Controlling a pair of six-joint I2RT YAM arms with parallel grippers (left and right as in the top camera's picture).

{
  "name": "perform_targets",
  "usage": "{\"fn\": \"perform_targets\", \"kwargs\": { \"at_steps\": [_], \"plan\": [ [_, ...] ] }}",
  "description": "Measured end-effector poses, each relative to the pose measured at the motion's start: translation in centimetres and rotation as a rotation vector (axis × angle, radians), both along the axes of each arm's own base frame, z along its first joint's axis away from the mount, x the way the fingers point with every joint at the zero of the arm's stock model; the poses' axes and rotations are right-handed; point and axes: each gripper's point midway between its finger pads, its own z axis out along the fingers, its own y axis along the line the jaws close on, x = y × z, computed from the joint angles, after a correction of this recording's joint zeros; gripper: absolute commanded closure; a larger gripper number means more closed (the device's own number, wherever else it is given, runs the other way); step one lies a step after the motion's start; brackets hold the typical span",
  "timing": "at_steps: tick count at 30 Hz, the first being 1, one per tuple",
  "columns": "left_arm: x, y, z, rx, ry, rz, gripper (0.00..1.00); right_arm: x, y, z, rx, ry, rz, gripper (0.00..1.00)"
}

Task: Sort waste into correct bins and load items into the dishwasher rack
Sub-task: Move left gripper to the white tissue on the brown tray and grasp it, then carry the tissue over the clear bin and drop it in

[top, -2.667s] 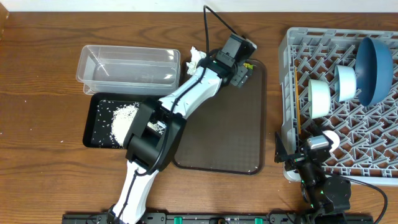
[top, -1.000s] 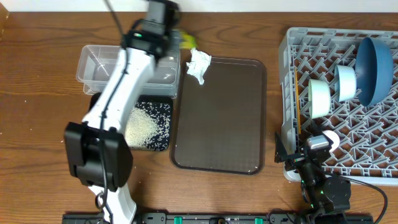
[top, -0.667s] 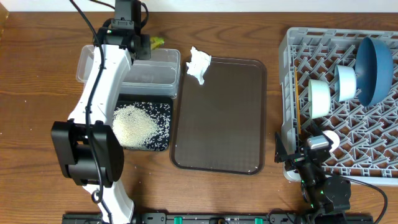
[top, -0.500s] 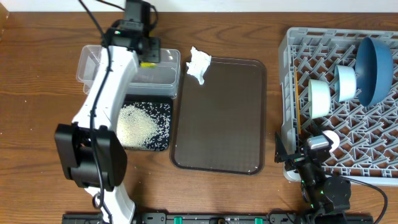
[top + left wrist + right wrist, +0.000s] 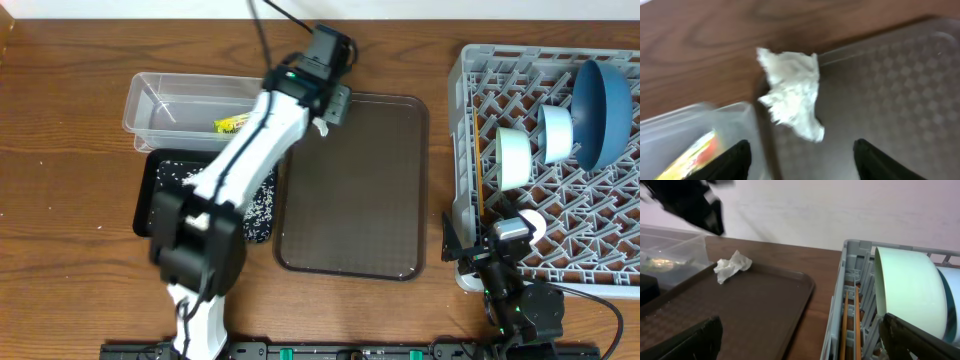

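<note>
My left gripper [image 5: 325, 98] is open and empty above the crumpled white tissue [image 5: 792, 92], which lies on the far-left corner of the brown tray; the overhead view shows only a scrap of it. In the left wrist view the gripper [image 5: 801, 152] stands just short of the tissue. The yellow-green wrapper [image 5: 230, 124] lies in the clear tub [image 5: 160, 92]. Rice [image 5: 190, 178] lies in the black tray [image 5: 150, 200], partly hidden by my arm. The grey rack [image 5: 470, 150] holds the dark-blue bowl [image 5: 603, 100], pale-blue bowl [image 5: 556, 132], pale-green bowl [image 5: 513, 157], a small pale cup [image 5: 531, 222] and chopsticks [image 5: 850, 325]. My right gripper [image 5: 800, 347] is open and empty by the rack's front-left corner.
The flat dark-brown serving tray [image 5: 360, 190] lies between the bins and the rack. The clear tub's edge [image 5: 715, 112] lies just left of the tissue. The table's far edge runs behind the tub and tray.
My left gripper carried the wrapper over the clear tub, let it go there, then swung right to above the tissue. The right arm has not moved.
</note>
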Motion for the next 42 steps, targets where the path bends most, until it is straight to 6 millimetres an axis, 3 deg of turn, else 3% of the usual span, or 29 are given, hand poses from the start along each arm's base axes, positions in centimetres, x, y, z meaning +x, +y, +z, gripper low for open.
{"fn": "perform_targets", "kwargs": {
  "at_steps": [6, 8, 12, 13, 17, 18, 23, 27, 29, 30, 33, 35, 37, 39, 42],
  "plan": [
    [0.9, -0.7, -7.6, 0.094, 0.066, -0.061, 0.3, 0.0, 0.0, 0.0, 0.0, 0.0, 0.0, 0.01],
    [1.4, -0.5, -9.2, 0.118, 0.064, -0.062, 0.29, 0.0, 0.0, 0.0, 0.0, 0.0, 0.0, 0.01],
    [2.0, -0.6, -10.5, 0.137, 0.05, -0.072, 0.31, 0.0, 0.0, 0.0, 0.0, 0.0, 0.0, 0.01],
    [2.1, -0.6, -10.7, 0.136, 0.049, -0.074, 0.36, 0.0, 0.0, 0.0, 0.0, 0.0, 0.0, 0.01],
    [1.9, -1.0, -11.5, 0.127, 0.067, -0.093, 0.74, 0.0, 0.0, 0.0, 0.0, 0.0, 0.0, 0.01],
    [1.8, -1.1, -11.6, 0.12, 0.073, -0.096, 0.94, 0.0, 0.0, 0.0, 0.0, 0.0, 0.0, 0.01],
    [0.3, -1.8, -11.9, 0.086, 0.137, -0.144, 0.94, 0.0, 0.0, 0.0, 0.0, 0.0, 0.0, 0.01],
    [-1.7, -2.4, -10.5, 0.052, 0.191, -0.179, 0.94, 0.0, 0.0, 0.0, 0.0, 0.0, 0.0, 0.01],
    [-2.6, -2.7, -8.1, 0.038, 0.183, -0.193, 0.94, 0.0, 0.0, 0.0, 0.0, 0.0, 0.0, 0.01],
    [-2.8, -2.8, -6.6, 0.027, 0.167, -0.198, 0.94, 0.0, 0.0, 0.0, 0.0, 0.0, 0.0, 0.01],
    [-3.1, -2.5, 0.3, 0.002, 0.048, -0.194, 0.94, 0.0, 0.0, 0.0, 0.0, 0.0, 0.0, 0.01],
    [-3.2, -1.4, 5.1, -0.003, -0.052, -0.168, 0.94, 0.0, 0.0, 0.0, 0.0, 0.0, 0.0, 0.01],
    [-3.1, 0.2, 8.2, 0.009, -0.114, -0.129, 0.94, 0.0, 0.0, 0.0, 0.0, 0.0, 0.0, 0.01],
    [-2.9, 2.1, 9.0, 0.039, -0.125, -0.083, 0.94, 0.0, 0.0, 0.0, 0.0, 0.0, 0.0, 0.01],
    [-1.8, 5.1, 7.2, 0.086, -0.084, -0.013, 0.94, 0.0, 0.0, 0.0, 0.0, 0.0, 0.0, 0.01]
  ]
}}
